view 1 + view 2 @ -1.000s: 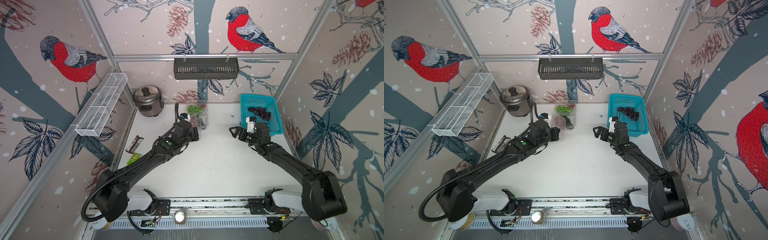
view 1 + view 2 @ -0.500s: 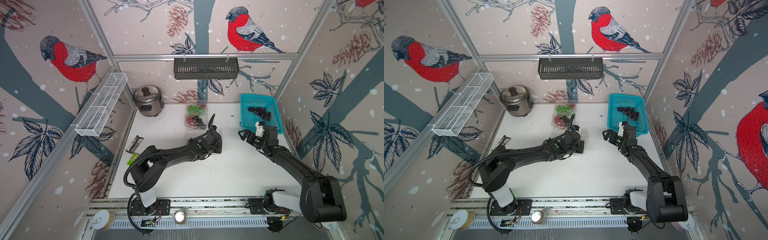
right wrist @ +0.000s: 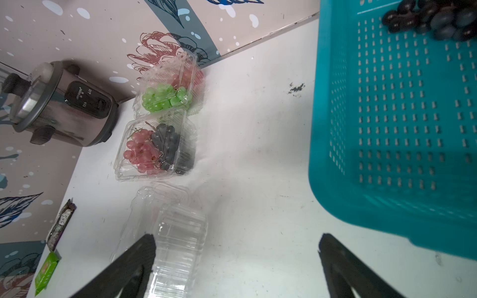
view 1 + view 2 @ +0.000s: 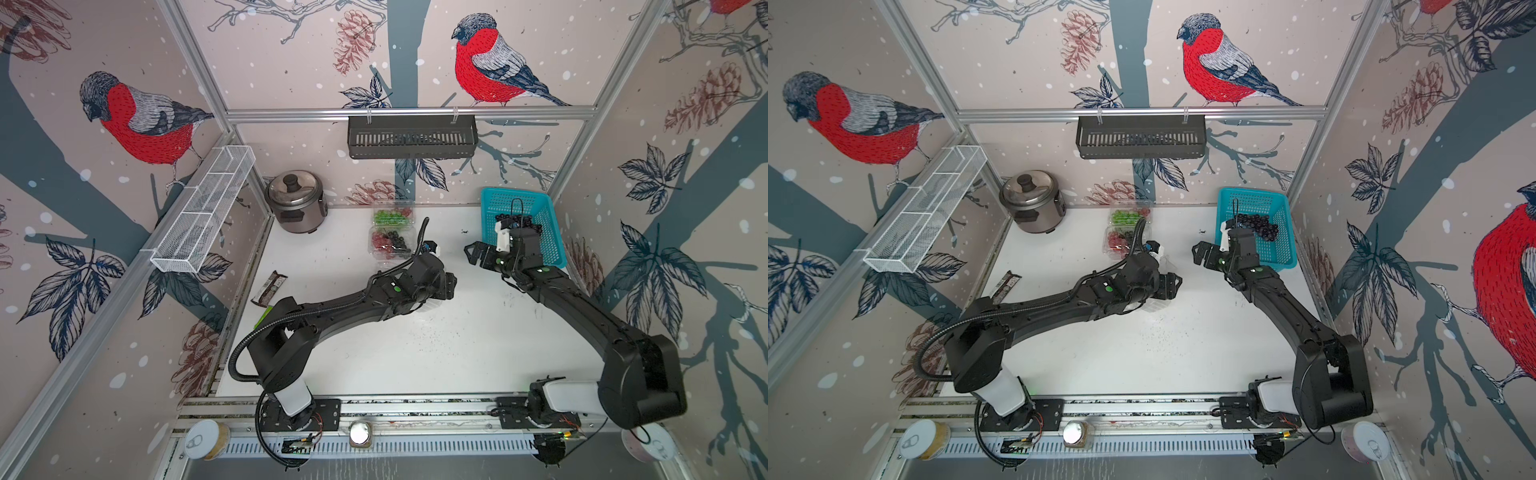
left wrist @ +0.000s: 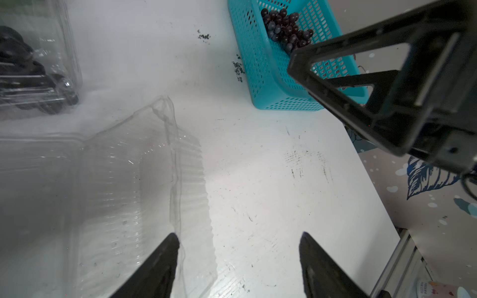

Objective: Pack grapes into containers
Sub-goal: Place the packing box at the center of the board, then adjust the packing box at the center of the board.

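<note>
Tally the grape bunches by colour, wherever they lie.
Green grapes: 1 bunch, in the far container.
Red grapes: 2 bunches, one in the far container, one in the near container.
Dark grapes: 2 bunches, near container and turquoise basket.
Total: 5 bunches.

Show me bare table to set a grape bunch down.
Widest free patch: table front, between the base rail and the empty container. A narrower strip runs between the filled containers and the turquoise basket. Crowded: around the rice cooker and containers.
</note>
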